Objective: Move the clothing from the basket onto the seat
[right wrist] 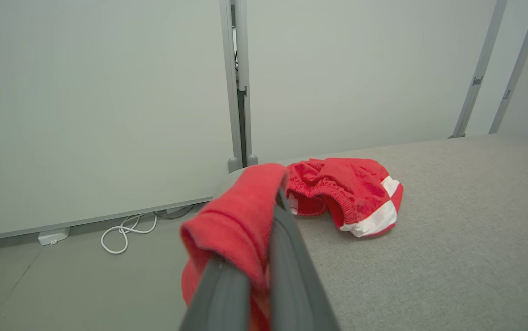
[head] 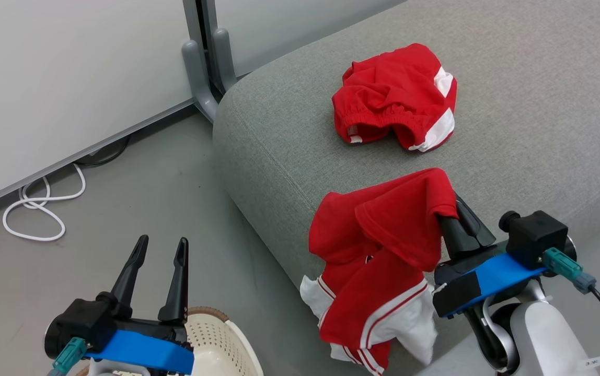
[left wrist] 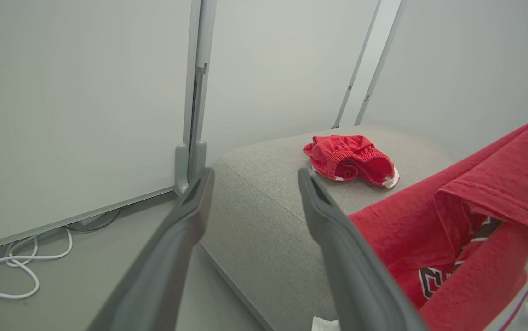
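Closed right gripper (head: 454,214) holds striped garment (head: 378,261) dangling off seat (head: 540,130) edge; carry it further inward before release; left gripper (head: 163,245) spread, empty

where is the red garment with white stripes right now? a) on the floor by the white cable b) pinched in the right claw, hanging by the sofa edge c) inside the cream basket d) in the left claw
b: the red fabric garment with white stripes and panels hangs from the shut right claw by the front edge of the light-grey fabric sofa.
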{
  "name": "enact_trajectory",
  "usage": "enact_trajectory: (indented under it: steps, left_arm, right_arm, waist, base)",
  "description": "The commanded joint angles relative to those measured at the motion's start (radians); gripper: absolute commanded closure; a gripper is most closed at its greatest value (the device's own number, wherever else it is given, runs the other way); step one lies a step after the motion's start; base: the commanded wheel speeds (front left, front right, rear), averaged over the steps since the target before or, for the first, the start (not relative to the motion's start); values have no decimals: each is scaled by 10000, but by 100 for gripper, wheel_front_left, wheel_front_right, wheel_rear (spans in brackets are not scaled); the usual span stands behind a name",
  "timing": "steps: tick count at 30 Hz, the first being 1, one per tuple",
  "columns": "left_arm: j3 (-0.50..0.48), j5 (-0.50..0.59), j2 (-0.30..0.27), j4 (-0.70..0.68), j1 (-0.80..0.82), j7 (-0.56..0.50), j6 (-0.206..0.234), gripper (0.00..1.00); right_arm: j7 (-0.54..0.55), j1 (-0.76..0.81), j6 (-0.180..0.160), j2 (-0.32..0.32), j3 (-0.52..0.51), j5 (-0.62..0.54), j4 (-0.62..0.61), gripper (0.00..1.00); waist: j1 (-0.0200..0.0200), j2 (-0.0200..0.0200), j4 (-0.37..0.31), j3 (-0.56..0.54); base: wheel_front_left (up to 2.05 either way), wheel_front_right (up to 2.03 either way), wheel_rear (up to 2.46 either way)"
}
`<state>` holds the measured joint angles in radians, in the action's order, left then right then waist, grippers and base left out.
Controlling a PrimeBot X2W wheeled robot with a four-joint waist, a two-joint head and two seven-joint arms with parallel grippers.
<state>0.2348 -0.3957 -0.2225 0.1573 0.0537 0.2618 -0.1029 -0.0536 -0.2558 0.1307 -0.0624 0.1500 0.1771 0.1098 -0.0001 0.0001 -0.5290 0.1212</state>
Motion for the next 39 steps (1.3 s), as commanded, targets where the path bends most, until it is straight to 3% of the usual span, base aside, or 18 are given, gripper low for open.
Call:
enact_trajectory:
  steps: [1,6,12,17,24,28,33,39]
  left_arm:
    - [-33,86,35,46,18,46,-55,0]
    - [-8,116,148,108,31,46,-127,0]
    - [-27,210,155,-9,211,46,-187,0]
    - [-141,306,-100,-312,555,45,-188,0]
    - [-196,528,-632,-1042,1241,-305,-194,0]
    - [-302,733,-1079,-1758,1719,-681,-170,0]
    - [-522,939,-1688,-2819,2048,-1209,-105,0]
    - [-609,1068,-2061,-3873,2491,-1706,-89,0]
  right_arm:
    - [65,167,1,31,-87,-12,-162,100]
    - [155,140,1,59,-198,58,-361,100]
    - [521,-992,1,-140,-159,471,-593,100]
    - [1068,-3088,1,-664,-422,1136,-665,100]
    - [1840,-6203,1,-1539,-1835,1379,-346,100]
    - [2012,-8137,1,-2226,-3077,1143,298,100]
    - [1840,-9747,1,-2628,-4244,703,1469,100]
    - [1448,-9917,1,-2510,-5078,115,3310,100]
  waist:
    - [1,-1,25,10]
    - [1,-1,192,112]
    - [1,-1,395,518]
    - [1,-1,451,1393]
    - [1,-1,618,2990]
    - [1,-1,752,4164]
    - [1,-1,774,5464]
    - [1,-1,1012,6523]
  base:
    - [0,0,0]
    - [0,0,0]
    - [0,0,0]
    - [0,0,0]
    - [0,0,0]
    - [0,0,0]
    - [0,0,0]
    - [0,0,0]
